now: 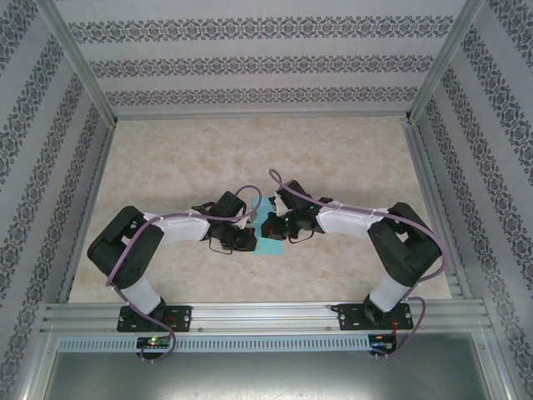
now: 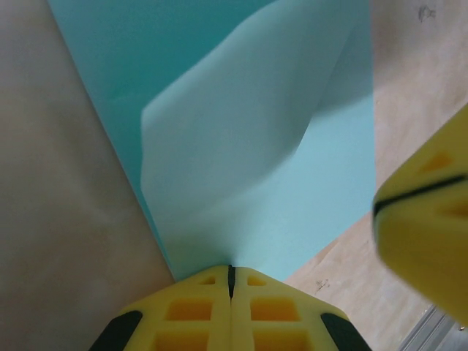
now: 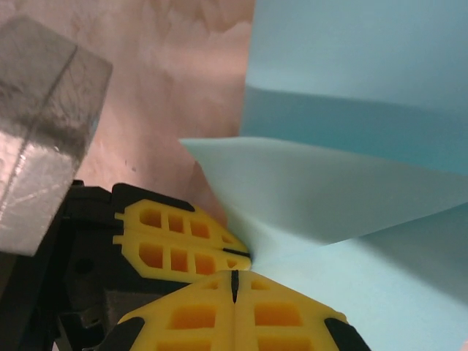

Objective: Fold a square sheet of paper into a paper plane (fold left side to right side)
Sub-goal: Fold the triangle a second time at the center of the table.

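Toward the middle of the worktop (image 1: 350, 158), somewhat nearer its near edge than its far one, both arms fold inward from their bases. Their elbows are thrown out to the sides and their forearms lie low and nearly level, so the two wrists meet almost head-on over the square sheet of paper (image 1: 269, 243). The left gripper (image 2: 230, 278) has its yellow fingertips pressed together with only a thin dark seam between them, pinching the sheet's edge where a pale flap rises and curls over the flatter turquoise part lying on the surface. The right gripper (image 3: 234, 281) is likewise closed, but empty and above the paper – its tips sit higher than the left gripper's fingers, with a clear gap between them. From the left gripper's pinch the lifted flap fans upward and away, bowed rather than creased.
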`<state>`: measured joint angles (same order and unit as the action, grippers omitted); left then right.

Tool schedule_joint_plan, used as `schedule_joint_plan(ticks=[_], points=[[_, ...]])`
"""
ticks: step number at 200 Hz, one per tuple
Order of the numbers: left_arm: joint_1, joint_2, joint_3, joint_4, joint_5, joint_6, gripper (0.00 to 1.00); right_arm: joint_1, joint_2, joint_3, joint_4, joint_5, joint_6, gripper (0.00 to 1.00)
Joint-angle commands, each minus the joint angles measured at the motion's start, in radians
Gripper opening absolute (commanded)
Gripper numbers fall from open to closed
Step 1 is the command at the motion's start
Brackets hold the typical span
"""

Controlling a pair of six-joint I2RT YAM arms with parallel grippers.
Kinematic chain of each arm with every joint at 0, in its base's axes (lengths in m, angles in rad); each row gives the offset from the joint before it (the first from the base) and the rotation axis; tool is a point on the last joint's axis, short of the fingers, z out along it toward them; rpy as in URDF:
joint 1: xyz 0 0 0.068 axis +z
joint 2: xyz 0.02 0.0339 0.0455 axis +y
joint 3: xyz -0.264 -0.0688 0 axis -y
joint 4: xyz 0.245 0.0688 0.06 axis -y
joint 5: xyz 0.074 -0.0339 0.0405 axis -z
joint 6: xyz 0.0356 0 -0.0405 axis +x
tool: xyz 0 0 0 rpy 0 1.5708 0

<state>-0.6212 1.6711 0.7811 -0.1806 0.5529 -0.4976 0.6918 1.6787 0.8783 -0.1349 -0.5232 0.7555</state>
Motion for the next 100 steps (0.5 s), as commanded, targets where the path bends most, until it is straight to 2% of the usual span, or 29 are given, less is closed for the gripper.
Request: schedule_joint_plan(ticks=[1, 100], points=[[0.006, 0.026, -0.039, -0.069, -0.06, 0.026, 0.06, 0.01, 0.049, 0.039, -0.003, -0.012, 0.004, 0.0], [0.005, 0.03, -0.031, -0.074, -0.064, 0.026, 0.06, 0.021, 0.143, 0.068, -0.044, -0.007, -0.025, 0.0]])
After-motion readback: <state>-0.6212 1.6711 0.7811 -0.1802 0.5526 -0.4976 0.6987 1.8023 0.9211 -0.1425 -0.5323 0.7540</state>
